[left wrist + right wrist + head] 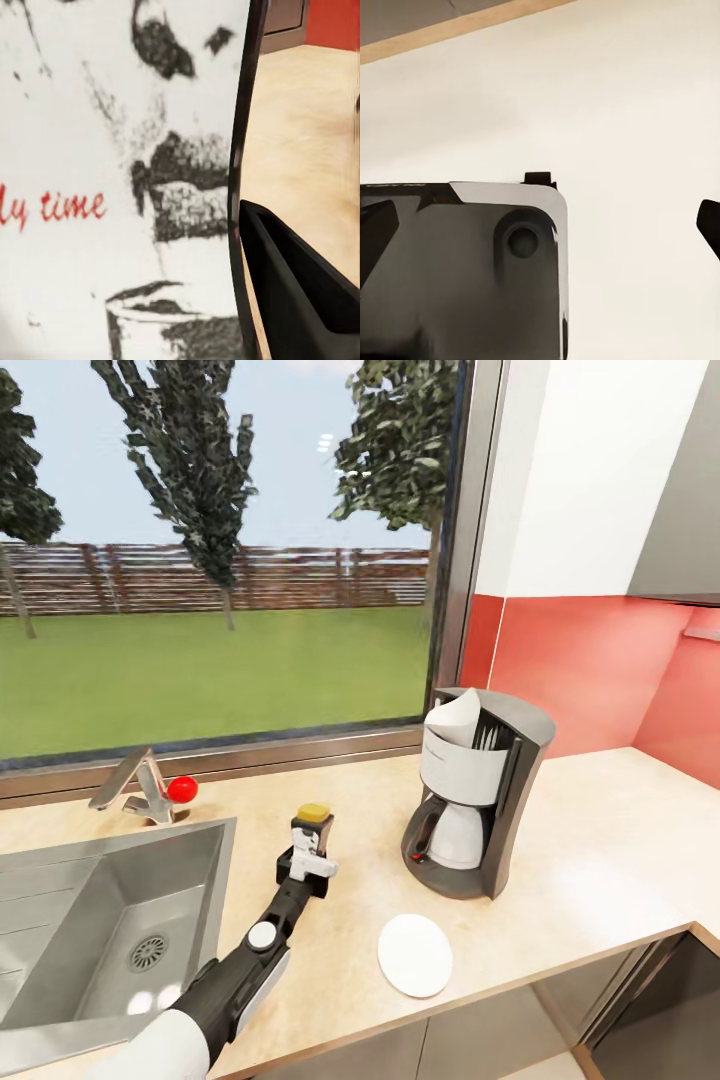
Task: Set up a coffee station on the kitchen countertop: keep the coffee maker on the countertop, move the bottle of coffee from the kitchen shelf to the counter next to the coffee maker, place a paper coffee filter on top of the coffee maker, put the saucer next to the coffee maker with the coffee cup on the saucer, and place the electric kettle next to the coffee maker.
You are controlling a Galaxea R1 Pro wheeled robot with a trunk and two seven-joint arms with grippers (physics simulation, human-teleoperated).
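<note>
The bottle of coffee (314, 816) stands on the bench (590, 840) between sink (100, 900) and coffee maker (480, 805), the left hand (308, 852) closed around it. Placing it seems the step underway; next, the hand must open and back away. The right hand is open and empty.
</note>
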